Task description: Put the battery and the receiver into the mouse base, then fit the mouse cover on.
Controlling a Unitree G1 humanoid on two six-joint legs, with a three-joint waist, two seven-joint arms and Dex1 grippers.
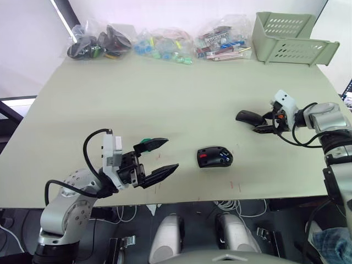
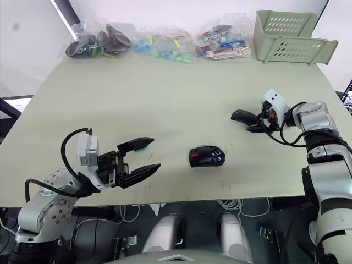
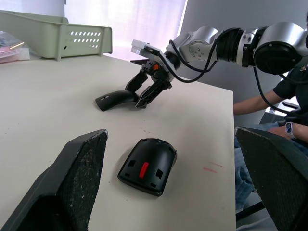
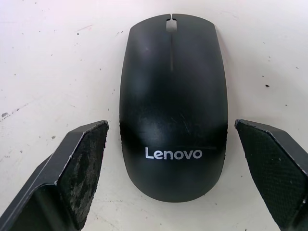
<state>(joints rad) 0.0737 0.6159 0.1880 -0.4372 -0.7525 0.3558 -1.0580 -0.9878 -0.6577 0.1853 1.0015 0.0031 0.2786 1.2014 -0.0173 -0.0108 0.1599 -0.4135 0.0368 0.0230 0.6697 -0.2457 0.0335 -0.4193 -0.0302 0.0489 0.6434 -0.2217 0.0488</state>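
Note:
The mouse base (image 1: 214, 157), black with a red patch, lies near the table's front edge with the blue battery (image 1: 224, 158) sitting in its top recess. The receiver is hidden. My left gripper (image 1: 171, 154) hovers open just to the left of the base, pointing at it, with nothing between its fingers. Further right and farther back, the glossy black mouse cover (image 1: 248, 116) rests on the table. My right gripper (image 4: 171, 124) is open, one finger on each side of the cover's near end (image 4: 173, 106); I cannot tell if they touch it.
Clear bags of parts (image 1: 165, 45) line the far edge, with a pale green basket (image 1: 291, 38) at the far right corner. A small green piece (image 1: 144, 141) shows by my left gripper's upper finger. A person (image 3: 293, 106) sits beyond the table's right side.

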